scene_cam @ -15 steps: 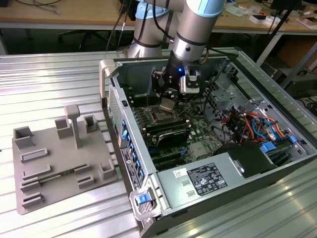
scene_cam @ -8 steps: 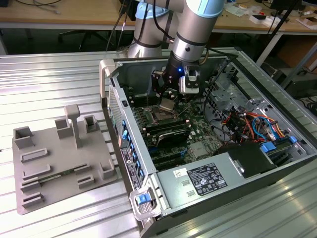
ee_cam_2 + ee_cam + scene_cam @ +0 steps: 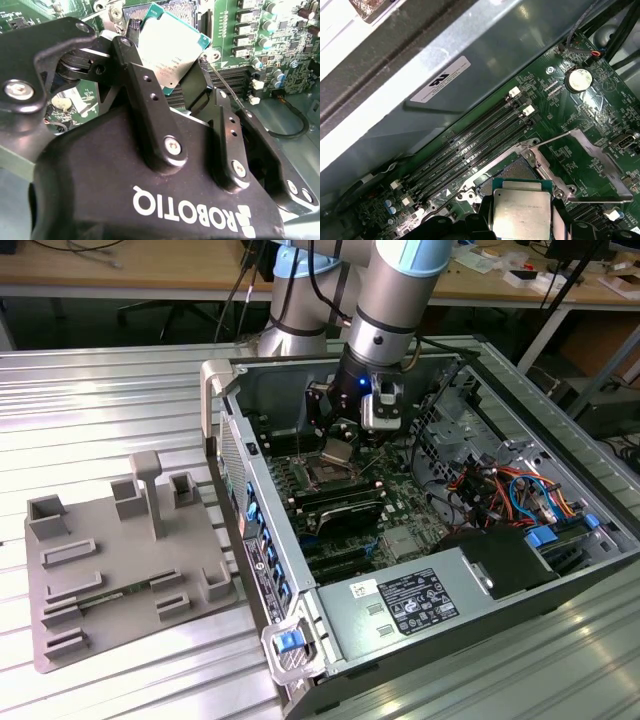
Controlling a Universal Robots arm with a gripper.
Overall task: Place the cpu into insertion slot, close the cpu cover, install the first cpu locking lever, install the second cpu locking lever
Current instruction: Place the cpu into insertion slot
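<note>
The cpu (image 3: pixel 172 42) is clamped between the claw's (image 3: pixel 162 67) fingers (image 3: pixel 142 90), hanging close above the slot (image 3: pixel 507 169) inside the computer case (image 3: pixel 250 525); the cover (image 3: pixel 592 167) stands swung open beside the slot.

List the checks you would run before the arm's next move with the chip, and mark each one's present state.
1. cpu clamped in the pincer: ok.
2. cpu cover swung open, off the insertion slot: ok.
3. Slot bare: cannot tell, the cpu hides part of it.
4. cpu seated: not ok, held above the slot.
5. cpu's orientation matched to the slot: cannot tell.
</note>
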